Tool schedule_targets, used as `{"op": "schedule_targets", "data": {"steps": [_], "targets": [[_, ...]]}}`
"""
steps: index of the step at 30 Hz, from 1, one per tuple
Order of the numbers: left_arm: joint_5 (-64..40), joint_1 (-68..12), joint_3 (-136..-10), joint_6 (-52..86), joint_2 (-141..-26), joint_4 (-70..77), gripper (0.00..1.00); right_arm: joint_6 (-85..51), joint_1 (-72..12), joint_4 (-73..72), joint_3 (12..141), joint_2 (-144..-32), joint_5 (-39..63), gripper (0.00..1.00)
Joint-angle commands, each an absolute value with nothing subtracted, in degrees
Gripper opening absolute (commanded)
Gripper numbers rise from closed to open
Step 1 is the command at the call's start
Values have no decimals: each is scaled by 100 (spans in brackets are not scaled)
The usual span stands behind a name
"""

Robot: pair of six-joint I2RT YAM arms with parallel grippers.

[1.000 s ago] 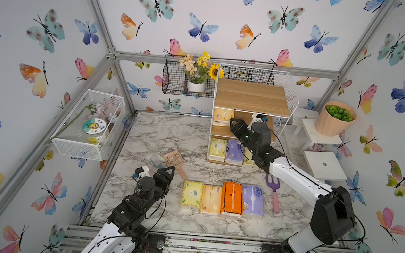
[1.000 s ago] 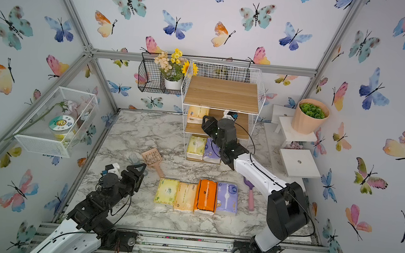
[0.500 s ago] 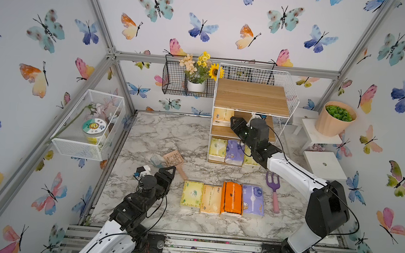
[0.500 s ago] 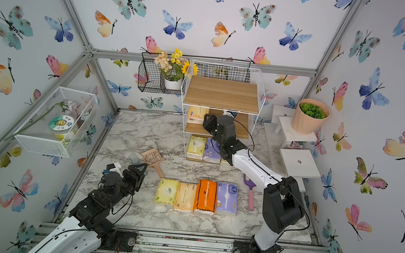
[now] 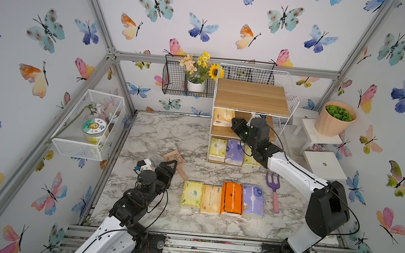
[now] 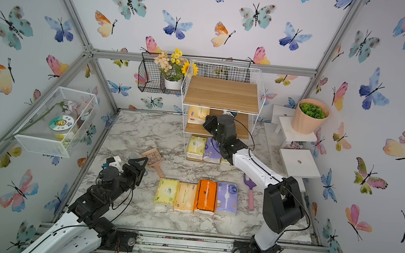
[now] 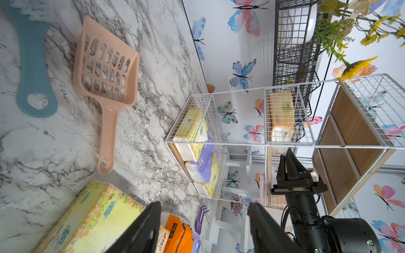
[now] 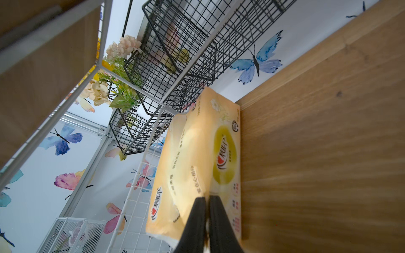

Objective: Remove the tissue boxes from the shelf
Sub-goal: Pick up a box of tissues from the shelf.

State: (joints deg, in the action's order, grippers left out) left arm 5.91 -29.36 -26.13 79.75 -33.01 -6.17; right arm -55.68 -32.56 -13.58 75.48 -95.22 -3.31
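- The marble table (image 5: 165, 133) lay beneath both pincers, with the shelf standing at its far side.
- The shelf (image 5: 250, 96) had the right arm reaching in through its open front. That arm's pincer was inside the middle tier, under the bare top board.
- A row of four packs (image 5: 232, 198) lay on the table, already off the shelf. It was well behind and below the right pincer and just beside the left one.
- Three packs on the bottom tier (image 5: 235, 151) stood side by side directly below the right pincer, one board down.
- The peach pack (image 8: 197, 153) sat alone on the middle tier, straight ahead of the right pincer. Its long axis ran away from the fingertips toward the back of the shelf, and its far flank lay against the mesh side.
- The right pincer (image 8: 207, 200) was closed to a thin slit on the pack's near end, apparently nipping a ridge of the wrapper rather than spanning the body.
- Because the pack lay in line with the arm, a straight pull back out of the front looked like the natural move. So slight a hold might slip.
- The left pincer (image 7: 204, 206) hung with its jaws apart and empty over the table. It was well apart from the shelf, so the right arm was plainly the nearer.
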Motion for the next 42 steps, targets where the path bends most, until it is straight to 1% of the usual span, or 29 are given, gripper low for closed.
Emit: {"op": "schedule_targets", "data": {"steps": [1, 5, 7, 11, 14, 20, 25, 30, 34, 37, 42], "targets": [[298, -2928, -2811, 7871, -3541, -201, 70, -5635, -3226, -1234, 7410, -9093, -219, 7], [20, -2927, -3256, 7916, -4051, -118, 83, -5767, -3226, -1110, 7096, -8768, -194, 5], [-191, -2927, -3486, 7875, -4352, 8, 86, -5855, -3226, -1075, 6936, -8601, -146, 4], [-588, -3000, -3673, 8033, -4914, 721, 88, -5988, -3226, -912, 6655, -8267, -19, 3], [-675, -3163, -3784, 8079, -5292, 1229, 90, -6071, -3227, -773, 6487, -8062, 35, 2], [-786, -3593, -4178, 7816, -6038, 2044, 97, -6310, -3228, -515, 6189, -7661, 216, 2], [-1043, -3707, -4369, 7840, -6628, 2692, 100, -6485, -3234, -315, 5939, -7301, 288, 2], [-1418, -3786, -4730, 7770, -7290, 3104, 99, -6543, -3234, -176, 5762, -7047, 345, 2], [-1607, -3832, -5041, 7710, -7735, 3120, 100, -6596, -3234, -88, 5656, -6882, 395, 2], [-1682, -3841, -5154, 7783, -8002, 3155, 96, -6643, -3234, -46, 5559, -6752, 376, 2], [-1886, -3841, -5414, 7746, -8363, 3363, 84, -6671, -3234, 94, 5493, -6579, 395, 3]]}}
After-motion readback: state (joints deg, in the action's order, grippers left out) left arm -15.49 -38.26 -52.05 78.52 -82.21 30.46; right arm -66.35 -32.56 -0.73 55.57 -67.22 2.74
